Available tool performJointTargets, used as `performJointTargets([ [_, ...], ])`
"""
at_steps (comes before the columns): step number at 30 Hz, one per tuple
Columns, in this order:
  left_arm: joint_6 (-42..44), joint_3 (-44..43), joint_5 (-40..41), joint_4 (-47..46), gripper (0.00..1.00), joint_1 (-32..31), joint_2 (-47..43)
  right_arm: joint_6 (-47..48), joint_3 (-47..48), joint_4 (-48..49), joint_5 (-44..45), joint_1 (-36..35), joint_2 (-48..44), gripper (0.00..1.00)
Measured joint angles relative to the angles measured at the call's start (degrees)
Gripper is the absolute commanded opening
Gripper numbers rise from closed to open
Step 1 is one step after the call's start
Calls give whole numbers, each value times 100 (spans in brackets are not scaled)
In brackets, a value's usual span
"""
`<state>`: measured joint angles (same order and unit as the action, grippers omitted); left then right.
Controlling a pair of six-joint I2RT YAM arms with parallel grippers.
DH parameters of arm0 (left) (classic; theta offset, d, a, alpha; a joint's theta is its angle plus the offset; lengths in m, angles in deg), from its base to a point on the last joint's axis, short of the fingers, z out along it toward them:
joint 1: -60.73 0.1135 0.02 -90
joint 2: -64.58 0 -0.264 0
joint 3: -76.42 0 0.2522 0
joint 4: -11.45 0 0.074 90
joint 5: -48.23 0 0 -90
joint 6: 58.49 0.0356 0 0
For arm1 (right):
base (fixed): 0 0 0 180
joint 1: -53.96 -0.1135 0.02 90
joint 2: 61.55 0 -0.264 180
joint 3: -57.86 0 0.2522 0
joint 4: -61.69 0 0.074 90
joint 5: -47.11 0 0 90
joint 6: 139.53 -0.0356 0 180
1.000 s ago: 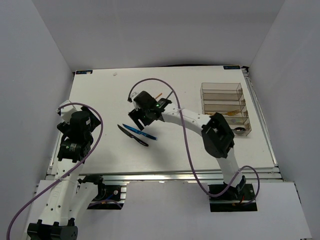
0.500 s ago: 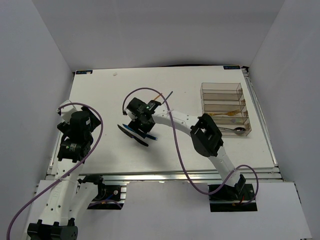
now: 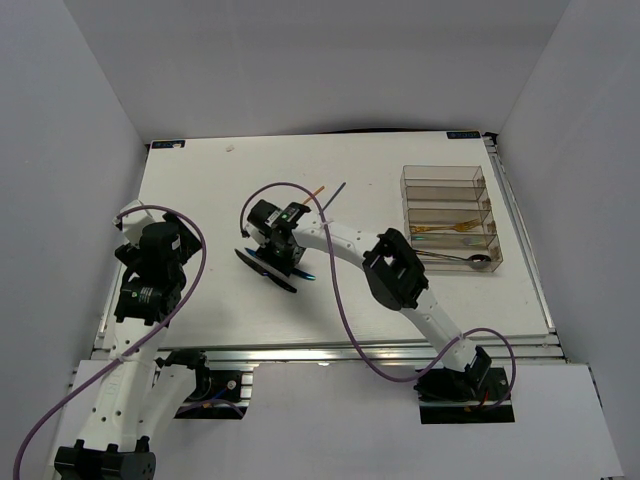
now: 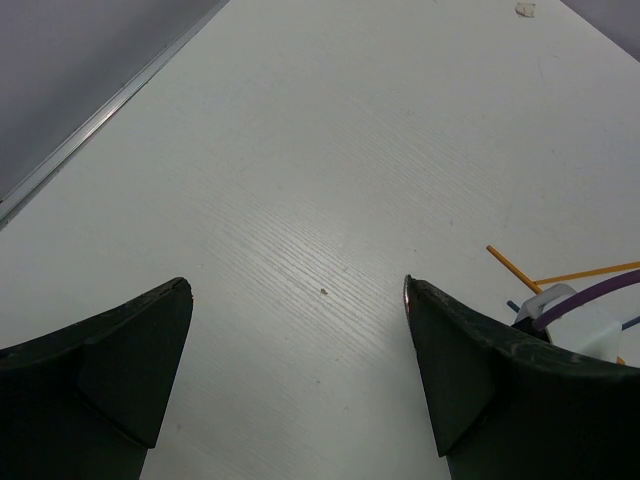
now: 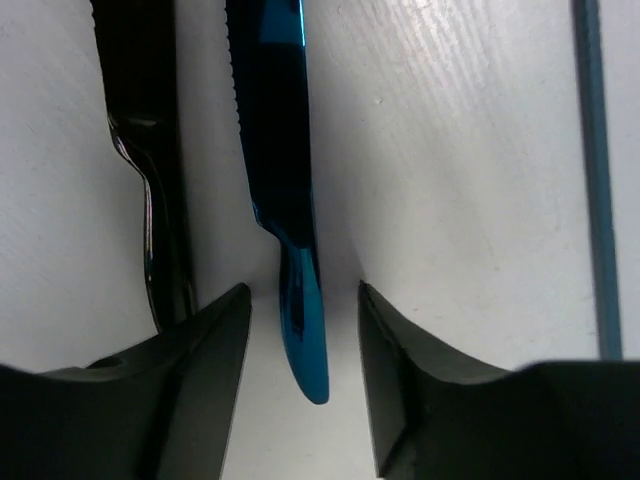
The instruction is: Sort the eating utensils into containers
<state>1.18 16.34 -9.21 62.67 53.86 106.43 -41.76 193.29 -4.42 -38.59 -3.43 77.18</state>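
A blue knife (image 5: 283, 150) and a black knife (image 5: 150, 160) lie side by side on the white table. My right gripper (image 5: 304, 310) is open and low over them. The blue knife's handle end lies between its fingers, and neither finger touches it. In the top view this gripper (image 3: 270, 252) covers the middle of the blue knife. The clear container tray (image 3: 450, 212) stands at the right, with a gold fork (image 3: 452, 228) in one compartment and a dark spoon (image 3: 468, 259) in the nearest. My left gripper (image 4: 298, 300) is open and empty over bare table at the left.
An orange chopstick (image 3: 316, 190) and a dark chopstick (image 3: 337, 193) lie behind the right gripper. A thin dark rod (image 5: 595, 170) runs along the right of the right wrist view. The left wrist view shows orange chopsticks (image 4: 512, 268) and the purple cable (image 4: 590, 292).
My right gripper has moved slightly toward the near edge, down over the two knives, and now straddles the blue knife's handle. The left arm has not moved.
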Motion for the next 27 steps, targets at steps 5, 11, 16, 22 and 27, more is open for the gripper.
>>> performJointTargets([
  [5,7,0,-2,0,98,0,-13,31,39,-63,-127,61,39,21],
  [11,7,0,-2,0,98,0,-39,15,-225,20,-101,74,-92,0],
  [16,7,0,-2,0,98,0,-57,-15,-647,116,-24,74,-345,0],
  [22,7,0,-4,-2,98,0,-81,-116,-822,164,63,74,-472,0],
  [27,9,0,-4,-2,98,0,-87,-144,-1001,184,70,81,-636,0],
])
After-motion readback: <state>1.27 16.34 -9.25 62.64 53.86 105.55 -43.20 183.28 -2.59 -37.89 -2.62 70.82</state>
